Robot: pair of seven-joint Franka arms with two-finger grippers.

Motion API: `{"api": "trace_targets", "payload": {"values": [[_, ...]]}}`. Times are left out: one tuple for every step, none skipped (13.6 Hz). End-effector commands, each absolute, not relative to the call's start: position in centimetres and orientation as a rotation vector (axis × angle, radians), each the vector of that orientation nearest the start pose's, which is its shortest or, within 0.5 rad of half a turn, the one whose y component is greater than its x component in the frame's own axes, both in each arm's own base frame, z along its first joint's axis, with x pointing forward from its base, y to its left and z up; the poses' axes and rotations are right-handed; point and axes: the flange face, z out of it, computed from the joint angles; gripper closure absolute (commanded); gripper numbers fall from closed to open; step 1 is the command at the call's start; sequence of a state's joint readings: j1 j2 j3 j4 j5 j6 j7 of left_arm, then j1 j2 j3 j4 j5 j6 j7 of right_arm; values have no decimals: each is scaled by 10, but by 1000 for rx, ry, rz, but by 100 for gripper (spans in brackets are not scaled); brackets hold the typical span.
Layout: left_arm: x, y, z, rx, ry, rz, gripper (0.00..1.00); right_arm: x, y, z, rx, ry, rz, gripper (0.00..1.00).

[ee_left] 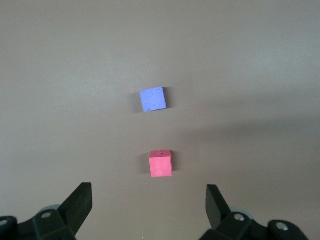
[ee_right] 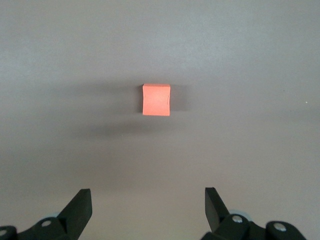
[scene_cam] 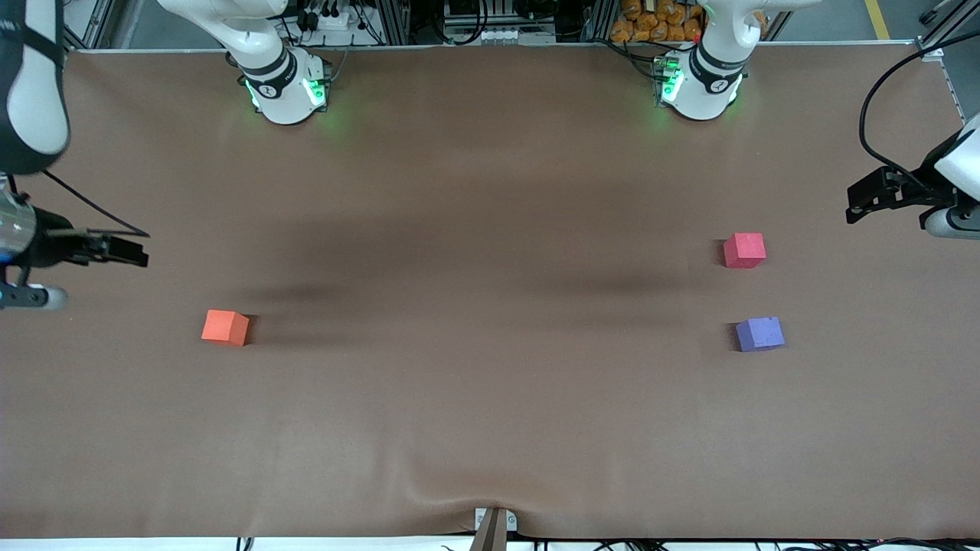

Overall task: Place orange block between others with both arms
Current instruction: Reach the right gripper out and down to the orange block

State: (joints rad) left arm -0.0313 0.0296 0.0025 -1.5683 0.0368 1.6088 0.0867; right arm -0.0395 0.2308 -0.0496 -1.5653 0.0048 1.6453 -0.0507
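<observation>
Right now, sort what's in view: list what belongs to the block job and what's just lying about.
Job:
- orange block, toward the right arm's end
- pinkish-red block
- purple-blue block, nearer the camera than the pinkish-red
- right gripper, open, empty
- left gripper, open, empty

Lying about:
- brown table cover

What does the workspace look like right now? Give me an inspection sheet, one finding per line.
Surface: brown table cover, wrinkled at the edge nearest the front camera.
Job's things: orange block alone toward the right arm's end; red block and purple block toward the left arm's end, apart, purple nearer the front camera.
Clutter: nothing seen.
Grippers: left gripper open, over the table cover at its own end; right gripper open, over its end; both empty.
Cables: black cable looping to the left arm.
Surroundings: metal framing and orange items along the bases' side.
</observation>
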Motion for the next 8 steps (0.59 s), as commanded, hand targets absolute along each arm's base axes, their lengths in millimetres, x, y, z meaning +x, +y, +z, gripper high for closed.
{"api": "trace_targets", "payload": {"values": [[566, -12, 615, -3107, 201, -6, 0, 622, -53, 457, -3142, 70, 226, 0], [566, -11, 615, -3107, 199, -5, 0, 625, -55, 437, -3142, 74, 226, 0], [566, -12, 615, -3107, 201, -6, 0, 628, -59, 422, -3140, 84, 230, 0], [566, -12, 615, -3107, 201, -6, 0, 632, -64, 409, -3130, 100, 246, 0], [566, -12, 615, -3107, 201, -6, 0, 635, -66, 393, -3129, 105, 255, 0], [566, -12, 615, -3107, 201, -6, 0, 640, -69, 379, -3130, 109, 251, 0], [567, -11, 613, -3107, 202, -1, 0, 644, -70, 370, -3132, 111, 237, 0], [567, -11, 612, -3108, 199, 2, 0, 649, -72, 357, -3136, 115, 218, 0]]}}
